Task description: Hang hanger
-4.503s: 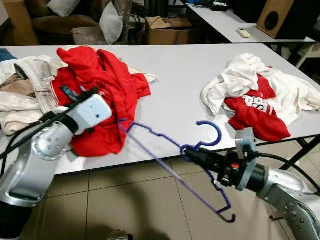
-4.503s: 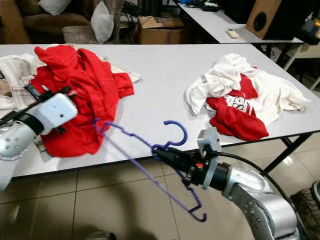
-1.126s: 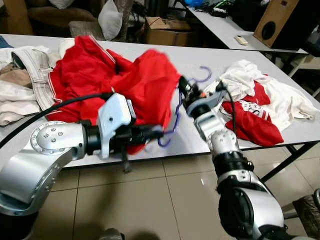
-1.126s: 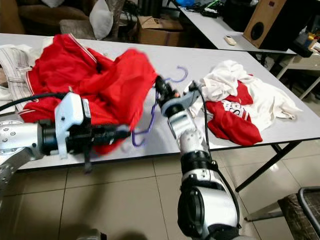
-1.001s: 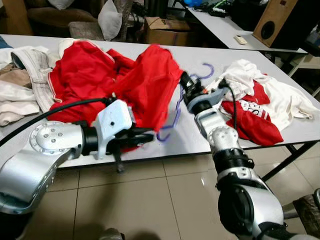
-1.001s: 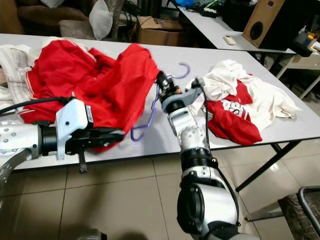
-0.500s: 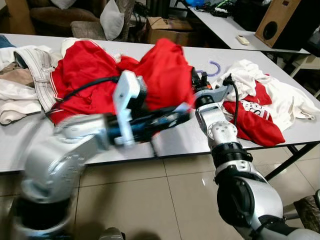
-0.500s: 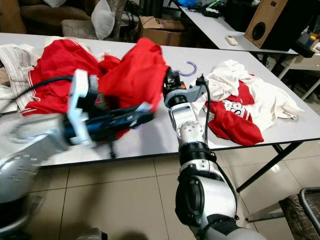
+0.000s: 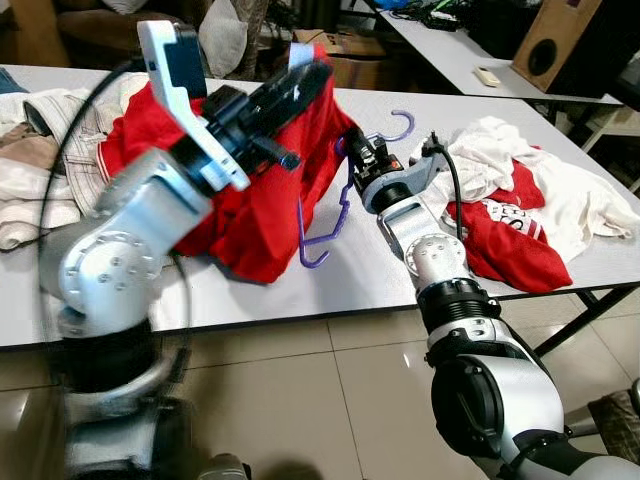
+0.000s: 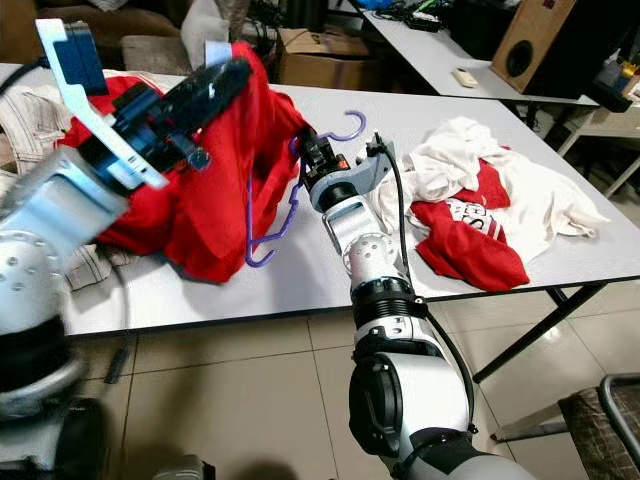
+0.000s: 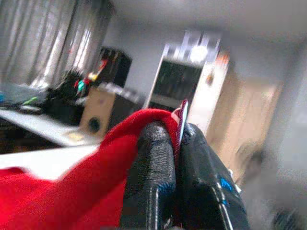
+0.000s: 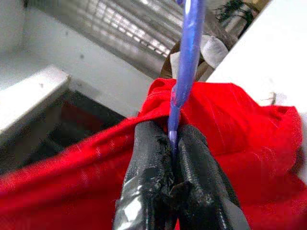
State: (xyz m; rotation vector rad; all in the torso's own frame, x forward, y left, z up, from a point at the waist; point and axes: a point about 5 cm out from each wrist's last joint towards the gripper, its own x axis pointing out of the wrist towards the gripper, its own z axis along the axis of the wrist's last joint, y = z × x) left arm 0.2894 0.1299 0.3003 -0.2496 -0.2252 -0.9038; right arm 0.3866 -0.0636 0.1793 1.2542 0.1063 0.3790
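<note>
A purple wire hanger stands tilted above the white table, its hook pointing up and to the right. My right gripper is shut on the hanger's neck; in the right wrist view its fingers pinch the purple wire. A red garment drapes from my raised left gripper, which is shut on the cloth's edge. One end of the hanger lies against the hanging red cloth; how far it sits inside is hidden.
A heap of white and red clothes lies on the table's right. Beige and striped clothes lie at the left. Behind are a cardboard box, a second table with a speaker, and cushioned seats. Tiled floor runs below the table edge.
My left arm has swung up from low in front of the table, lifting the red garment high. The right gripper keeps the hanger, now beside the hanging cloth.
</note>
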